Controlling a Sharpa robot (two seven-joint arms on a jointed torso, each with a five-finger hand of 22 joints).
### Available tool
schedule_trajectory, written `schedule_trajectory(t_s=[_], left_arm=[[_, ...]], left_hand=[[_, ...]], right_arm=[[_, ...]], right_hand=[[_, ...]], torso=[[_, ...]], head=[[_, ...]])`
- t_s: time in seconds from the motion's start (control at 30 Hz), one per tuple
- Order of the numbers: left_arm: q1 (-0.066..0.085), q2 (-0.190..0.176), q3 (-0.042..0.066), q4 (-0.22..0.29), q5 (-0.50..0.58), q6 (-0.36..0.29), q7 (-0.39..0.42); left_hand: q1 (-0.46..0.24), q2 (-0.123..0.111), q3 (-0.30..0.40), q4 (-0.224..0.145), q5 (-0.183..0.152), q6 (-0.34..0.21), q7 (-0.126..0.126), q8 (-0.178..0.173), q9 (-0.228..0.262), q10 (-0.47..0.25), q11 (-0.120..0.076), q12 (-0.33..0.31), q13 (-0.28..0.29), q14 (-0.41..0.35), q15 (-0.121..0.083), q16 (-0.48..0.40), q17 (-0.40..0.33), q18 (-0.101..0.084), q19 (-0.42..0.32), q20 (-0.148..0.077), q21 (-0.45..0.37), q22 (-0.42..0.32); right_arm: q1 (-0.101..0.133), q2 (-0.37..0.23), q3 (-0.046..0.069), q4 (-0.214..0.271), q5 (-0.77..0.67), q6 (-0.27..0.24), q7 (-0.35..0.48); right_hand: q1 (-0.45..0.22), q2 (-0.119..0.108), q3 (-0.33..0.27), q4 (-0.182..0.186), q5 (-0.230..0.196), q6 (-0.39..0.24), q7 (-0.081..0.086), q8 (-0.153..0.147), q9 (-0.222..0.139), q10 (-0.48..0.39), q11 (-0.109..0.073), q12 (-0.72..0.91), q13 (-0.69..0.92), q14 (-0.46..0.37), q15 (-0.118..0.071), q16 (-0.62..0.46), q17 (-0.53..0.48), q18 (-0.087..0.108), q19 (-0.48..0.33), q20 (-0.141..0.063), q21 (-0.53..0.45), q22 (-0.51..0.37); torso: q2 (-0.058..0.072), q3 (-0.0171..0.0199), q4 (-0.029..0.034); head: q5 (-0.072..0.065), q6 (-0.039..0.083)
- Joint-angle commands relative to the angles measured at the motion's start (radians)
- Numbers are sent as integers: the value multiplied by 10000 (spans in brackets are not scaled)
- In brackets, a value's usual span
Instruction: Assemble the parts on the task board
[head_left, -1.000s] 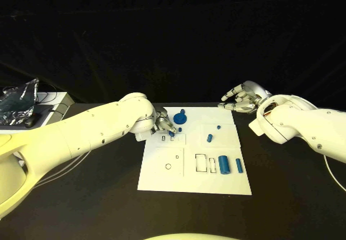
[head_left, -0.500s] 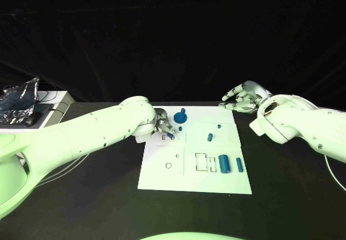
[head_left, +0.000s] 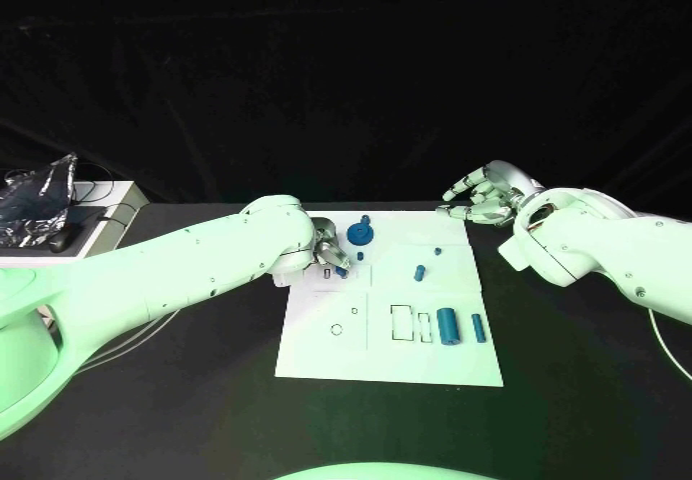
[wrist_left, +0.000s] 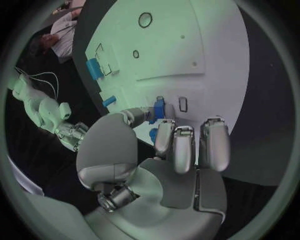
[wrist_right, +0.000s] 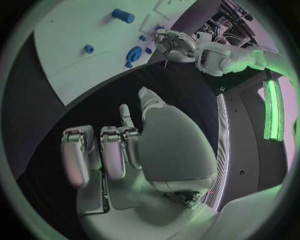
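The white task board (head_left: 325, 355) lies mid-table. My left hand (head_left: 326, 250) hovers over its far left corner and pinches a small blue part (wrist_left: 158, 107) between thumb and fingers, right beside a small rectangular slot (wrist_left: 182, 104). A blue round geared part (head_left: 359, 235) stands just beyond that hand. Small blue pegs (head_left: 418, 271) stand in the board's far right section. Two blue cylinders (head_left: 449, 326) lie at the near right, next to rectangular slots (head_left: 402, 324). My right hand (head_left: 483, 195) hangs off the board's far right corner, fingers apart and holding nothing.
A white box (head_left: 104, 215) with a crumpled silver bag (head_left: 36, 200) on it sits at the table's far left edge, with cables beside it. Black table surface surrounds the board on all sides.
The left hand has edged slightly over the board's far left corner, still pinching the blue part. The right hand has stayed where it was.
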Motion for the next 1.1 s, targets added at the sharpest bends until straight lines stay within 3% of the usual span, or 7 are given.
schedule_trajectory(t_s=[0.03,1.1], left_arm=[[-25,28,-14,34,-101,-13,49],[-43,41,-45,117,-230,329,-11]], left_hand=[[-13,135,1261,-1268,33,576,-511,-13,2211,24,-16,-39,-43,1021,-72,43,2633,-181,38,-20,32,2],[-32,156,1265,-1256,25,590,-517,-32,2229,19,-22,-62,-71,1021,-79,43,2633,-184,47,-28,37,15]], right_arm=[[-5,-6,2,24,-122,180,60],[-5,-4,2,30,-132,271,48]], right_hand=[[-52,-9,68,10,-19,-59,15,48,11,658,-11,-49,2231,1043,-47,65,2634,-64,905,-33,-33,2412],[-88,-11,71,19,-16,-81,19,63,29,655,-6,-51,2229,1043,-42,65,2634,-61,898,-28,-48,2401]], torso=[[-10,7,5],[2,5,13]], head=[[-15,-16],[-18,-64]])
